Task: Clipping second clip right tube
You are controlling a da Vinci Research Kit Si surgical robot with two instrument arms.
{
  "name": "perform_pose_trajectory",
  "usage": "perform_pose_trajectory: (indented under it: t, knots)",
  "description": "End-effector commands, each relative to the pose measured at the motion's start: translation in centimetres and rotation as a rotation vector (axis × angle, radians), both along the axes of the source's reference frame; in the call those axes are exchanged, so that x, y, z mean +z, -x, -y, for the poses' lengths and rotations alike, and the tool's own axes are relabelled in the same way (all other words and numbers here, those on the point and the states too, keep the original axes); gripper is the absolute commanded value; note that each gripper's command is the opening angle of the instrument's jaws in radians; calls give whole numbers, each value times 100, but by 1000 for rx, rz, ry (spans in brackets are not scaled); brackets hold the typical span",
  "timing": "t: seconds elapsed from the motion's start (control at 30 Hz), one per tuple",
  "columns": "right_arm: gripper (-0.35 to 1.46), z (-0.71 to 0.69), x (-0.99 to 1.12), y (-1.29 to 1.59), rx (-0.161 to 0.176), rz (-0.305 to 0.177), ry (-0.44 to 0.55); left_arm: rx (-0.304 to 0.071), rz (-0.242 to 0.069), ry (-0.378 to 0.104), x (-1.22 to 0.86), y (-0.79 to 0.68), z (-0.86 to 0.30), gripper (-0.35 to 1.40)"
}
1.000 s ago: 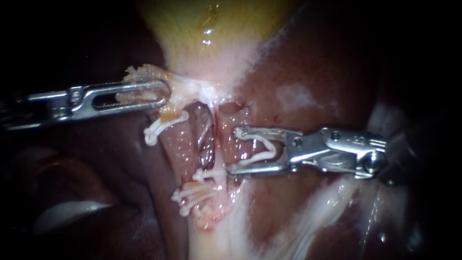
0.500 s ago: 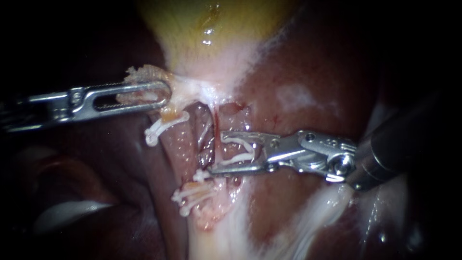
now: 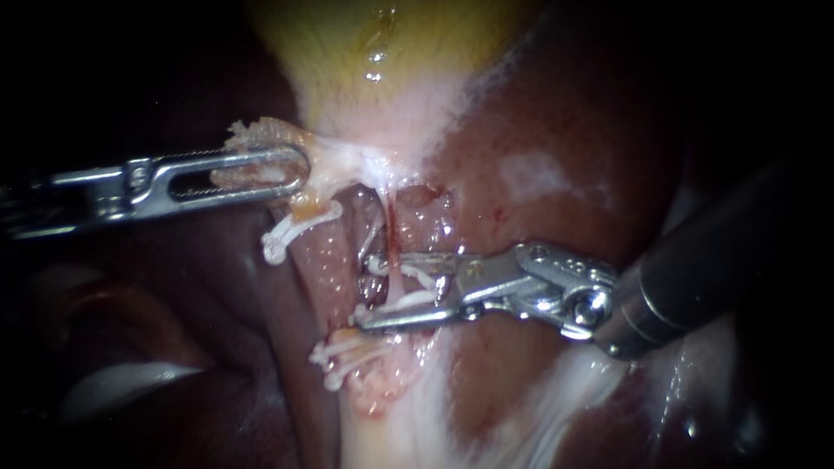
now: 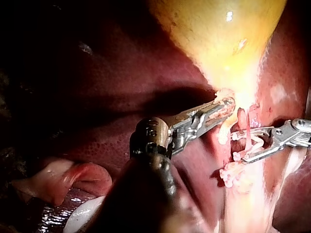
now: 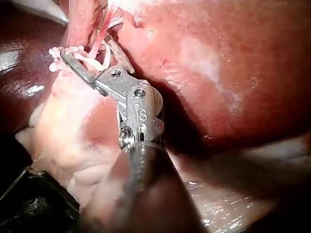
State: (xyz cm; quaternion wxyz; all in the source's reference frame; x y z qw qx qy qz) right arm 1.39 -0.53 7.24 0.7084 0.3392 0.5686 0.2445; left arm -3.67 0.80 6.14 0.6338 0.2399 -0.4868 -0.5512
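In the endoscope view, the left instrument (image 3: 294,169) is seen coming in from the left. Its pincer is closed narrow on a pale flap (image 3: 256,135) at the neck of the gallbladder (image 3: 373,52), and the flap appears to be held taut. The pincer of the right instrument (image 3: 369,291) stands wide, and a white clip (image 3: 423,280) is carried open inside it, one leg against each jaw. The right tube (image 3: 393,227), a thin reddish strand, runs down from the gallbladder neck over the liver (image 3: 556,130) and passes between the clip's legs; it is not yet squeezed. A smaller clip (image 3: 358,313) is seen just under the lower jaw, seemingly on the same tube.

In the left wrist view, the closed pincer is shown on the flap, and the right instrument (image 4: 236,146) is set across the red strand just beside it.

In the right wrist view, the jaws are shown spread on either side of the tube (image 5: 99,41). Whether their tips reach fully past it cannot be told.

The tube is judged to be soft, wet, slippery and easily torn. It is best taken square across its bare stretch, between the gallbladder neck and the smaller clip, and enclosed whole before any closing.
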Motion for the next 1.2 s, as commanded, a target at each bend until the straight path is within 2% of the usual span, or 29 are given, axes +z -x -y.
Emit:
perform_pose_trajectory:
  t: [0.03, 0.23, 0.53, 1.03, 1.2]
  knots:
    - [49, 0, 0, 0, -2, -4, 0, 0, 0, 0, 0, 0, 0, -3]
    - [48, 0, 0, 0, -16, -15, -5, 0, 0, 0, 0, 0, 0, -3]
    - [48, 2, -1, -1, -17, -19, -11, 0, 0, 0, 0, 0, 0, -3]
    - [49, 22, -27, -14, -61, -124, -34, 0, 0, 0, 0, 0, 0, -3]
    - [48, 25, -32, -17, -64, -138, -36, 0, 0, 0, 0, 0, 1, -3]
